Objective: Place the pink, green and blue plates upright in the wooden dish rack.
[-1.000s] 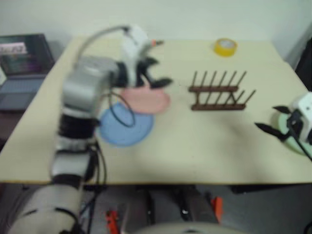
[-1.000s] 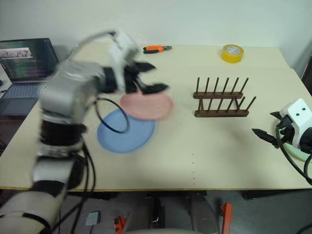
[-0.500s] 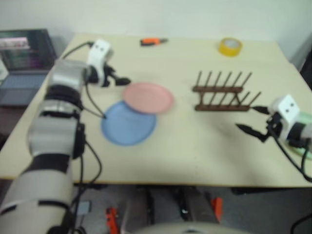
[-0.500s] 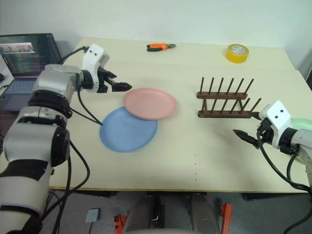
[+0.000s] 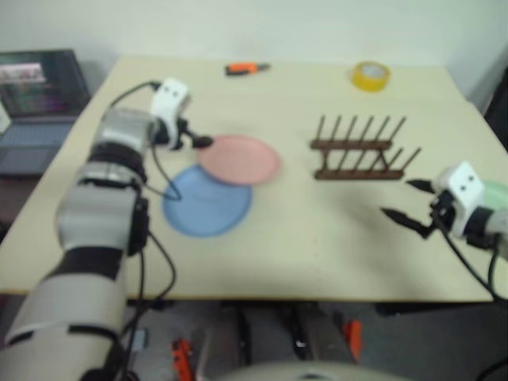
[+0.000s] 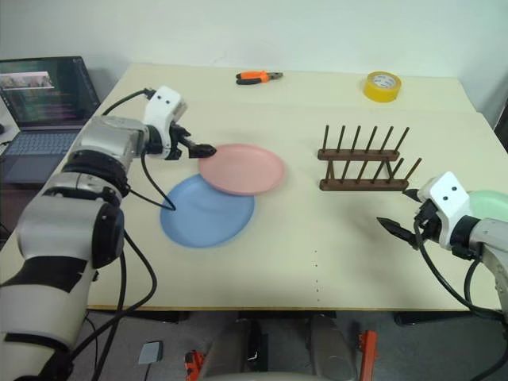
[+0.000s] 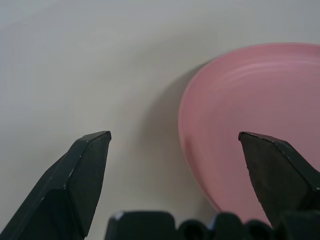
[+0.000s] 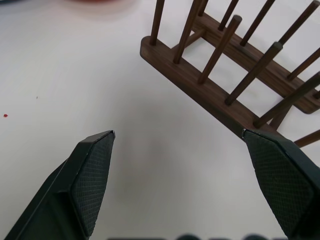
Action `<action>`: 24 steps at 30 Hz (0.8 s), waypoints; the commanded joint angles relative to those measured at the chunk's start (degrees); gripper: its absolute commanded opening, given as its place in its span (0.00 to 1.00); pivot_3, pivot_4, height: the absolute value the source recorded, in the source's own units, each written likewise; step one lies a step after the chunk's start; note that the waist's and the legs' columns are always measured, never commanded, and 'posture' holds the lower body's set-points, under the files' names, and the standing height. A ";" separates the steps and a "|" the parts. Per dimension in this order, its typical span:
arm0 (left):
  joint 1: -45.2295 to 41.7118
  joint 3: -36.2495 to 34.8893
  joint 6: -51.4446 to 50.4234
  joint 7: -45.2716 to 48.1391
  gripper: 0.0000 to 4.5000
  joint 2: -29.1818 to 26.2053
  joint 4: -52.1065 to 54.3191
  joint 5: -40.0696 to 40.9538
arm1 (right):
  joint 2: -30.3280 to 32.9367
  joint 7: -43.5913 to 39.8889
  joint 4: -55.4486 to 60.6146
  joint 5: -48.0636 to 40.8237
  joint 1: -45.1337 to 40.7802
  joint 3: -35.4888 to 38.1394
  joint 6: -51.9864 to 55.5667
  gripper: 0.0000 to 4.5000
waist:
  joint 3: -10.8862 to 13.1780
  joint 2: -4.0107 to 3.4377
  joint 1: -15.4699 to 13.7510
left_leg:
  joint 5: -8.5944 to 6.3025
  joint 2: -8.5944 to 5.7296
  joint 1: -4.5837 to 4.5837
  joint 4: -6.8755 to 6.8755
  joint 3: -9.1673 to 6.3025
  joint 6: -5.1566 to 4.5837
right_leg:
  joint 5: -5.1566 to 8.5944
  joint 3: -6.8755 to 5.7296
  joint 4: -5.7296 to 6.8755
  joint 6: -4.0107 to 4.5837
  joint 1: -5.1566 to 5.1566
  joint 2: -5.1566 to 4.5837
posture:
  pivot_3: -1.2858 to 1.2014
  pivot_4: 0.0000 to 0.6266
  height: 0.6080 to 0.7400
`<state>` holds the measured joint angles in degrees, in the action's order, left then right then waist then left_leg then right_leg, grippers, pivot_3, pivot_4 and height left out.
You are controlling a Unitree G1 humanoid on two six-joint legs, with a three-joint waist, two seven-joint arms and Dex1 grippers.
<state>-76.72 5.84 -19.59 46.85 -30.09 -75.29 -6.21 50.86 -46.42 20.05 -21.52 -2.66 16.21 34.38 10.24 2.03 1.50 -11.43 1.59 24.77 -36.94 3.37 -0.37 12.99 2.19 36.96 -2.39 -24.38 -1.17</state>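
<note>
The pink plate (image 6: 242, 168) lies flat on the table, overlapping the far rim of the blue plate (image 6: 206, 213). My left gripper (image 6: 202, 148) hovers low at the pink plate's left rim, open, with the rim (image 7: 200, 145) between its fingers and nothing gripped. The wooden dish rack (image 6: 361, 163) stands empty at the right of the table. My right gripper (image 6: 395, 209) is open just in front of and to the right of the rack (image 8: 225, 65), holding nothing. The green plate (image 6: 490, 200) lies at the right table edge, mostly hidden behind my right arm.
A yellow tape roll (image 6: 381, 85) and orange pliers (image 6: 258, 77) lie at the far side of the table. A laptop (image 6: 44, 95) stands off the table's left edge. Bare tabletop (image 6: 317, 254) stretches between the plates and the right gripper.
My left arm has come down from above the plates and now sits low at the pink plate's left rim. My right gripper has shifted left toward the rack. Plates and rack have not moved.
</note>
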 commanded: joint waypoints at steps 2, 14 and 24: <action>0.08 -1.45 -0.72 0.21 1.00 0.61 -0.09 0.13 | 0.34 0.38 1.33 -0.33 -0.13 1.12 -0.09 0.99 | 0.00 0.00 0.00 | 0.00 -0.01 0.00 0.00 0.01 0.00 | 0.00 0.01 0.00 0.00 0.00 0.00 | 0.52 0.24 1.00; 2.27 -2.77 -2.17 -2.24 0.86 2.03 -0.02 -0.10 | 0.74 0.40 1.49 0.05 0.77 0.89 -0.13 1.00 | 0.00 0.00 0.01 | 0.00 -0.01 -0.01 -0.03 0.00 0.00 | -0.01 0.01 0.04 -0.01 0.00 0.00 | 0.52 0.24 1.00; 2.43 -2.71 -2.12 -2.27 0.07 1.99 0.11 -0.09 | 0.75 0.51 1.16 0.43 0.32 0.23 -0.22 1.00 | -0.01 0.00 0.01 | 0.00 -0.02 -0.02 -0.04 0.01 0.00 | -0.02 0.02 0.05 -0.02 0.02 0.00 | 0.52 0.24 1.00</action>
<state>-73.96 3.42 -22.01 44.59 -27.77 -76.06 -6.03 50.87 -46.14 20.03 -21.38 -1.59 16.01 34.46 10.23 2.03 1.51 -11.42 1.58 24.73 -36.98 3.38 -0.37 12.97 2.22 37.01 -2.41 -24.35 -1.17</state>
